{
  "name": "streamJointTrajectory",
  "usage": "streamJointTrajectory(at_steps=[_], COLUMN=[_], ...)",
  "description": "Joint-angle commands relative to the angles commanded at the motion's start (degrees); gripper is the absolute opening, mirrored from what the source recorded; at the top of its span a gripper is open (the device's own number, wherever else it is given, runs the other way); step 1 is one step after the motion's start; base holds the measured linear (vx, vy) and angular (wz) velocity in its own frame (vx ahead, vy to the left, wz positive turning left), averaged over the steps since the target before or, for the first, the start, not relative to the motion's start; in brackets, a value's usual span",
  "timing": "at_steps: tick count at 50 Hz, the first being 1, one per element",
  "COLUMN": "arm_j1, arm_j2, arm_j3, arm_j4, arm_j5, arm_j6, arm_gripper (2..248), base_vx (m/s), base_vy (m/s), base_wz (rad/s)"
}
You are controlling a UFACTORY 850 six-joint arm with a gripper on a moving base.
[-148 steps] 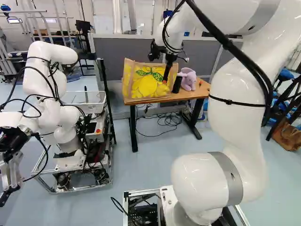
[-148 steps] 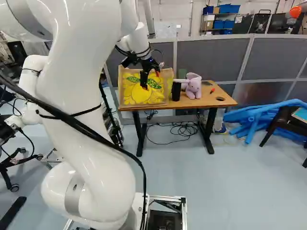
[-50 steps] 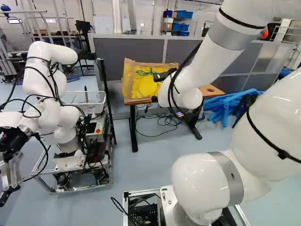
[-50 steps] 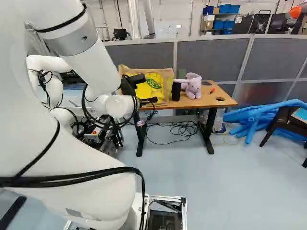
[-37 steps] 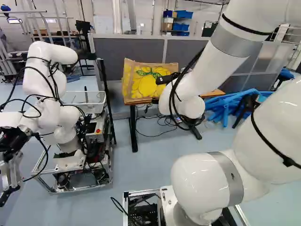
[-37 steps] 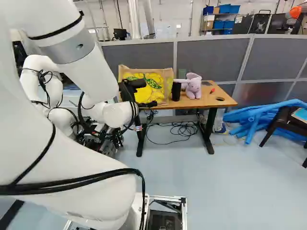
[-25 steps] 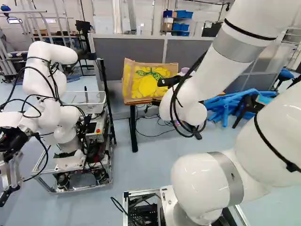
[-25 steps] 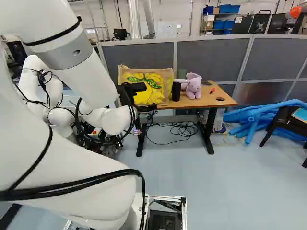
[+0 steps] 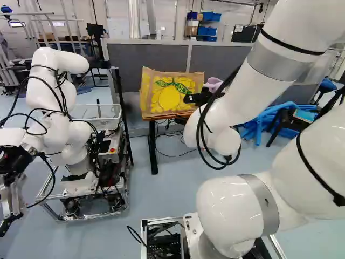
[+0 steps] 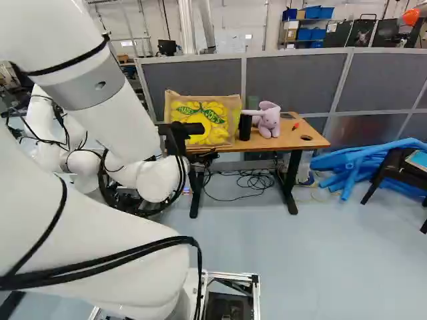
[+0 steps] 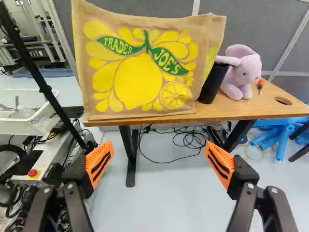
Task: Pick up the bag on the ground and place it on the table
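The big white arm (image 9: 253, 91) bends low, so the jaws point at the table (image 11: 270, 108) from a little way back. The jaws are wide apart and hold nothing between their orange pads (image 11: 99, 164). I think they are wide so they don't catch on anything.

Black wires (image 11: 193, 140) lie on the floor past the jaws, under the table. The bag (image 11: 140, 72) is ahead of the jaws, up on the table, not on the ground. It stands up tall near the edge. Its bottom sits on the wood, and that must be what holds it up. So the job looks done, and the jaws just need to keep away. A bump could tip the bag.

Beside the bag is a black tube (image 11: 213, 84), with a soft pink toy (image 11: 246, 70) just by it. I can't tell if the bag touches the tube. Farthest from the jaws is a grey wall (image 11: 270, 29).
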Motion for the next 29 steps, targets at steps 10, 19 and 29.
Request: streamJointTrajectory(at_steps=[10, 19, 29], arm_j1=[0.0, 0.0, 0.0], arm_j2=[0.3, 0.3, 0.3], arm_j3=[0.6, 0.6, 0.6], arm_j4=[0.0, 0.1, 0.1], arm_j5=[0.7, 0.8, 0.8], arm_j6=[0.5, 0.5, 0.5], arm_gripper=[247, 247, 247], base_vx=[0.0, 0.0, 0.0], base_vy=[0.0, 0.0, 0.0], base_wz=[0.0, 0.0, 0.0])
